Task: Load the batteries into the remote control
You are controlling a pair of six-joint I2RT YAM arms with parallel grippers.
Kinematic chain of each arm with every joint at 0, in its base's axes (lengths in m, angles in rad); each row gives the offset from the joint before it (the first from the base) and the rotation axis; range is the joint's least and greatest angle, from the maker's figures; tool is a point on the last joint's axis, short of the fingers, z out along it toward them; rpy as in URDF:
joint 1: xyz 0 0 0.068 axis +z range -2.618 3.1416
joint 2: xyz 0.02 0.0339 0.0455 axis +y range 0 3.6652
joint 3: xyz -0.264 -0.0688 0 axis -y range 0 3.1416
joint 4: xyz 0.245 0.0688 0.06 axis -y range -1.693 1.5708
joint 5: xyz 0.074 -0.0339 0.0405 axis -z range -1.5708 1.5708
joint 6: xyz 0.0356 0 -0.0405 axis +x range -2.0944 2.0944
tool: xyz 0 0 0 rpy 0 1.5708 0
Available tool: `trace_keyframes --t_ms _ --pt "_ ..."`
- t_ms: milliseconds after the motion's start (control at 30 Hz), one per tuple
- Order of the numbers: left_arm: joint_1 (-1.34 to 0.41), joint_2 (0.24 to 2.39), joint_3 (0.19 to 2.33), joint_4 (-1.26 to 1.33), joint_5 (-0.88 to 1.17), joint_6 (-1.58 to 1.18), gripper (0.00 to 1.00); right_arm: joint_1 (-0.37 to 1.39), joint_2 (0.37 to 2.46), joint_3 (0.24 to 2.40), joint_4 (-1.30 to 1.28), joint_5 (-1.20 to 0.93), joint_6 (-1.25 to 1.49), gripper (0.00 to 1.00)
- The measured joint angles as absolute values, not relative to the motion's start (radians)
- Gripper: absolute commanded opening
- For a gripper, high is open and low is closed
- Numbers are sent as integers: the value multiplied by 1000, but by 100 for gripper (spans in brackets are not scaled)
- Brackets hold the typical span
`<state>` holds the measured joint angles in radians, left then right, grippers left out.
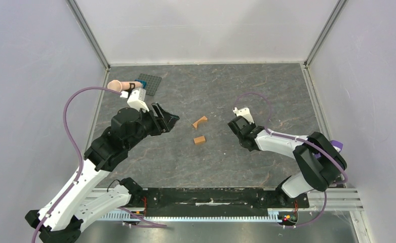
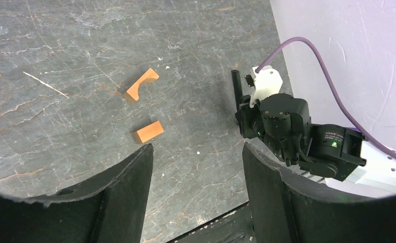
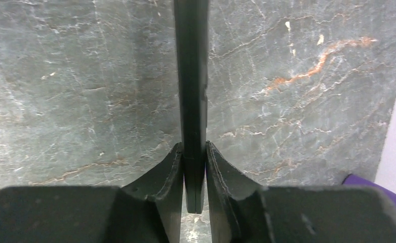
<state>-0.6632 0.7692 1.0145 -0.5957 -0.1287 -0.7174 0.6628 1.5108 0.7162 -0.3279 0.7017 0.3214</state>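
The remote control [image 3: 192,76] is a slim black bar held on edge between my right gripper's [image 3: 194,149] fingers, which are shut on its near end. It juts forward low over the table. It also shows in the left wrist view [image 2: 235,87] as a thin bar sticking out of the right gripper [image 1: 238,125]. My left gripper [image 1: 170,120] is open and empty, hovering left of two orange blocks: an arched one [image 1: 200,121] and a rectangular one [image 1: 199,139]. Both show in the left wrist view [image 2: 142,84] [image 2: 149,131]. I see nothing I can tell is a battery.
A grey studded plate [image 1: 148,82] and a beige cylinder [image 1: 119,85] lie at the back left corner. A purple object [image 1: 336,146] sits at the right wall. White walls enclose the table; a black rail [image 1: 211,197] runs along the near edge.
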Motion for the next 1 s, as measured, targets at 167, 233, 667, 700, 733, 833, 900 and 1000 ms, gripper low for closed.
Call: trace_keyframes --t_ms 167,233,667,700,733,833,900,1000 --pt "-663 770 1015 -597 -110 -717 71 660 1505 688 -282 630 347 41" --pt "-663 776 1024 -615 -102 -715 72 655 1482 671 -266 599 358 48" --pt "-663 771 1153 -807 -134 -711 78 609 1095 648 -278 370 420 98" --pt "-663 762 1154 -820 -141 -711 78 600 1048 651 -291 367 423 98" --pt "-664 754 1154 -834 -154 -711 78 591 997 654 -308 367 419 98" --pt "-663 730 1154 -867 -187 -711 79 578 856 675 -355 394 411 98" --pt "-663 717 1154 -884 -213 -711 79 578 765 699 -393 422 407 98" --pt "-663 709 1154 -889 -237 -710 79 578 623 751 -468 484 405 98"
